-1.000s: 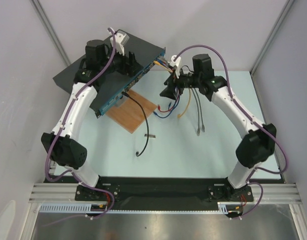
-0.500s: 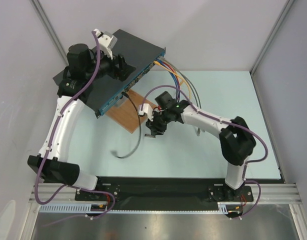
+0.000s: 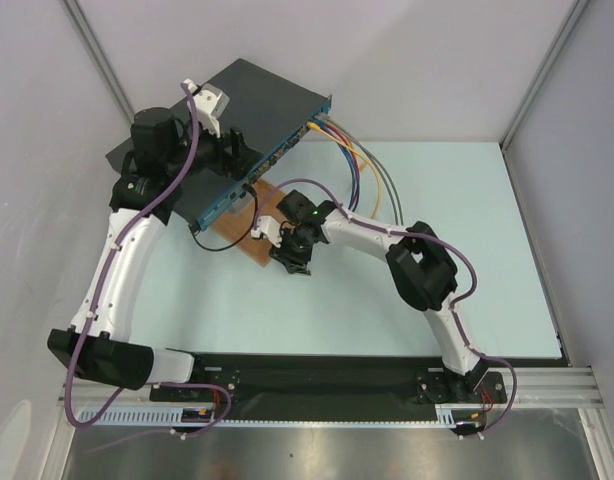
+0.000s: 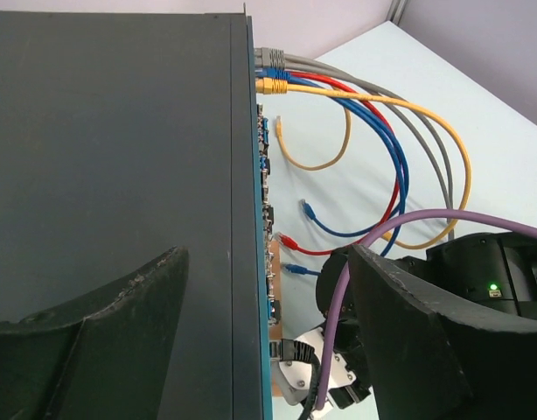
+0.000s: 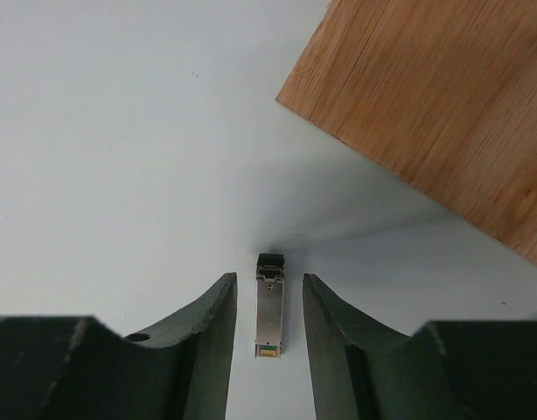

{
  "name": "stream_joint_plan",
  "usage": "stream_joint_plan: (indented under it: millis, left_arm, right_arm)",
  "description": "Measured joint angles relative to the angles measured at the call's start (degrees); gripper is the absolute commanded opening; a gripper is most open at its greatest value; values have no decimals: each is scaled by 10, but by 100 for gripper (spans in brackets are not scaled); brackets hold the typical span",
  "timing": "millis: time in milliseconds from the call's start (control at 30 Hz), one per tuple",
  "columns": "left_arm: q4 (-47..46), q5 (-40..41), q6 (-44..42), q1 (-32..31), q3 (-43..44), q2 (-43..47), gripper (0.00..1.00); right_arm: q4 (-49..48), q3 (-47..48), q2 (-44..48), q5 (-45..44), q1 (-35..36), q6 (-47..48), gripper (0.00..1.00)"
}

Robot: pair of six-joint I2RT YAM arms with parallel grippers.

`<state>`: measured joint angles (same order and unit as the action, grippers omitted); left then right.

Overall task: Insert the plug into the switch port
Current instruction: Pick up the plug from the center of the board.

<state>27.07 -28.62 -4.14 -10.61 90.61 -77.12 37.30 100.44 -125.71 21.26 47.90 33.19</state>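
The plug (image 5: 268, 302) is a small silver module with a black end, lying flat on the pale table. My right gripper (image 5: 268, 284) straddles it, open, with a thin gap showing on each side. In the top view the right gripper (image 3: 292, 250) hides the plug, just off the wooden board's near corner. The switch (image 3: 252, 110) is a flat dark box with a blue port face (image 4: 261, 262). My left gripper (image 4: 267, 350) hangs open above the switch's (image 4: 120, 157) front edge, holding nothing.
A brown wooden board (image 3: 249, 230) lies in front of the switch, and its corner (image 5: 443, 114) is close ahead of the right fingers. Grey, blue, red and yellow cables (image 4: 382, 131) loop from the switch's right end. A black cable (image 3: 249, 195) is plugged in mid-face.
The right arm swung from the cables at the back right to the board's near corner, came down over the plug and narrowed its jaws. The left arm drew back leftward. The black cable's loose end shifted.
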Motion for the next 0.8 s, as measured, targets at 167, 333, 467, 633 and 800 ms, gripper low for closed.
stream_joint_plan:
  millis: [167,333,467,633,800]
  left_arm:
    - [0,0,0,3,-8,1,79]
    - [0,0,0,5,-9,1,79]
    - [0,0,0,5,-9,0,79]
    - [-1,-1,1,5,-5,-14,78]
    - [-1,-22,3,6,17,-43,79]
  right_arm:
    - [7,2,-9,-19,6,6,38]
    - [19,2,-18,-33,13,17,35]
    - [17,-2,-21,-45,17,27,13]
    - [-8,-31,-4,-54,14,26,0]
    - [-14,-105,48,-39,-14,12,0]
